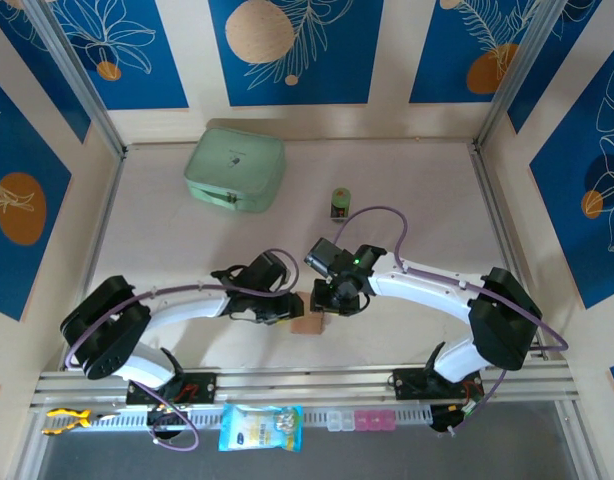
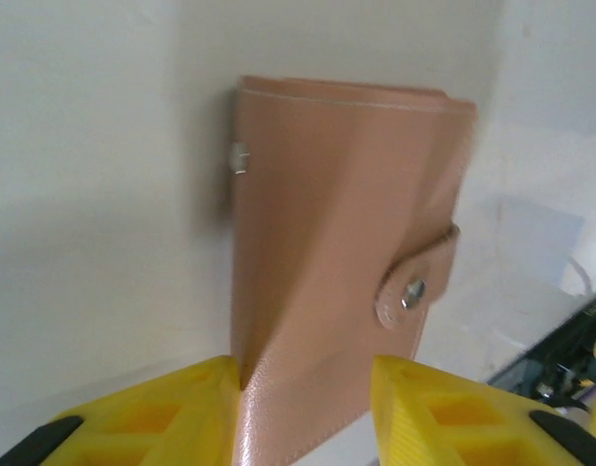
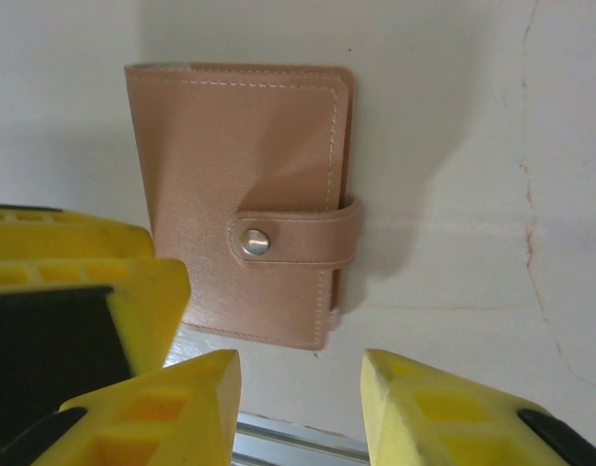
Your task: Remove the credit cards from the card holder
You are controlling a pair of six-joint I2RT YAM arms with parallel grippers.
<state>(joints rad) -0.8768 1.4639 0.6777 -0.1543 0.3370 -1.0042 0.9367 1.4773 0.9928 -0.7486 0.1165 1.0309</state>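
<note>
**Holder not gripped, nothing out yet**

Nearest us, the left gripper (image 2: pixel 303 388) has its yellow jaws partly open over the near end of the holder (image 2: pixel 337 223). The pinkish leather shows in the gap between them but is not pinched. We cannot tell whether the holder lies flat on the table (image 1: pixel 407 200) or is tipped up off it.

The right gripper (image 3: pixel 300 388) sits just beside the holder on the other side. Its jaws are partly open with nothing between them, and they appear clear of the leather. The mint case (image 1: pixel 235 170) stands well apart from the holder, beyond it and to the left, and plays no part here.

On progress, we judge the task barely begun. The holder is folded shut. Its strap (image 3: pixel 308 238) wraps over the free edge and lies flat on the front face, with the snap (image 3: pixel 254 241) pressed home. The cards are hidden inside, so we cannot say how many there are or which way they face.

Nothing is done yet: the holder is not secured by either arm. Everything is left. The strap has to be popped off its snap, the cover folded back, and each card drawn out and set down beside the holder. The free right gripper looks best placed for the strap, since that faces it.
</note>
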